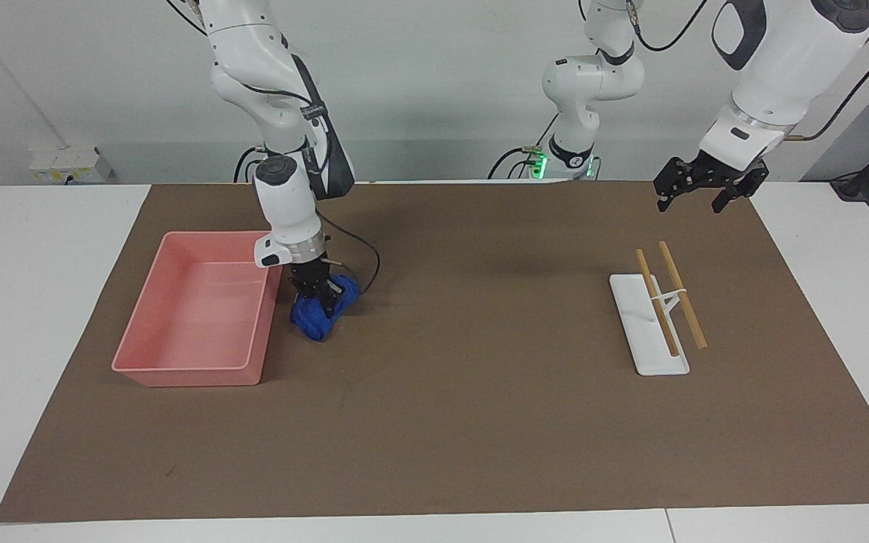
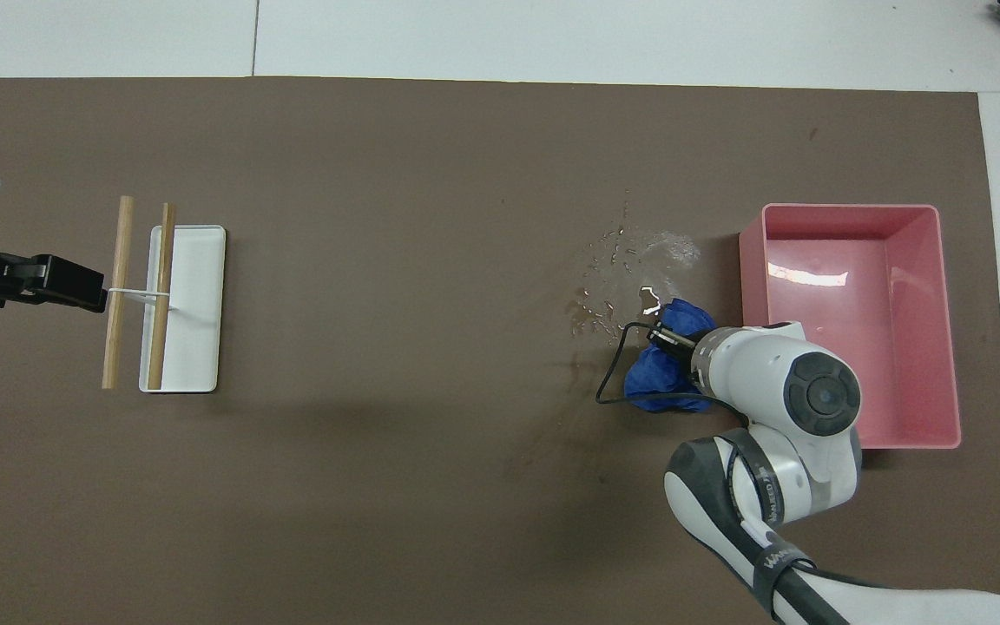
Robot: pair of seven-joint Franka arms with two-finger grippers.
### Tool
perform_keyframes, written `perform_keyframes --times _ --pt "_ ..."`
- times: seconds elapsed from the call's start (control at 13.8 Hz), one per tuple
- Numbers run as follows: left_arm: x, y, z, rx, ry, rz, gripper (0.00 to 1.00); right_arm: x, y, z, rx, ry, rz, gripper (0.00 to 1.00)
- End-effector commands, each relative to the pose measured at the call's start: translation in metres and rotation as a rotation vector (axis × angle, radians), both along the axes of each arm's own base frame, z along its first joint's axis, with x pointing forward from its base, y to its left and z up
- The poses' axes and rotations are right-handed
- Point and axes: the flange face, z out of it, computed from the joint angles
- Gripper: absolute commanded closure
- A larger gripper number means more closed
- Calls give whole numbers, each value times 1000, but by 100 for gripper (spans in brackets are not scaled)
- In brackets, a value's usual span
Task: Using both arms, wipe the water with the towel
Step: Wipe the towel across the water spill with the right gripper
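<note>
The deep-blue towel (image 1: 319, 317) lies bunched on the brown mat beside the pink tray (image 1: 185, 371). My right gripper (image 1: 320, 292) points down into the towel, its fingers closed on the cloth. In the overhead view the towel (image 2: 652, 382) lies partly under the right wrist, with the right gripper (image 2: 667, 334) at its edge. A patch of water (image 2: 630, 260) glistens on the mat just farther from the robots than the towel. My left gripper (image 1: 689, 204) hangs open and empty in the air, waiting near the white rack (image 1: 649, 332).
The pink tray (image 2: 847, 209) stands at the right arm's end of the table, holding nothing. The white rack (image 2: 196, 347) with two wooden sticks (image 2: 118, 286) lies at the left arm's end, the left gripper (image 2: 92, 291) beside it. The brown mat (image 1: 480, 422) covers most of the table.
</note>
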Motion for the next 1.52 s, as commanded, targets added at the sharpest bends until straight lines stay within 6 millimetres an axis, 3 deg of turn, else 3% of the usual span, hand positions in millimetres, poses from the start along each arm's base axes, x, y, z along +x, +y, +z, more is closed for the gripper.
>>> perform_keyframes --times 0.0,0.72,0.94,1.23,1.44 --pt "-6 3 5 -14 7 1 0 30 4 -19 18 -17 -1 100" --pt "-6 3 5 -14 7 1 0 88 25 -15 64 -111 -1 100" --pt "-6 3 5 -14 6 1 0 97 44 -6 92 -131 -9 100" --pt "-6 3 5 -14 7 1 0 100 50 -10 97 -129 -7 100" --pt "-6 3 5 -14 7 1 0 98 66 5 102 -133 12 100"
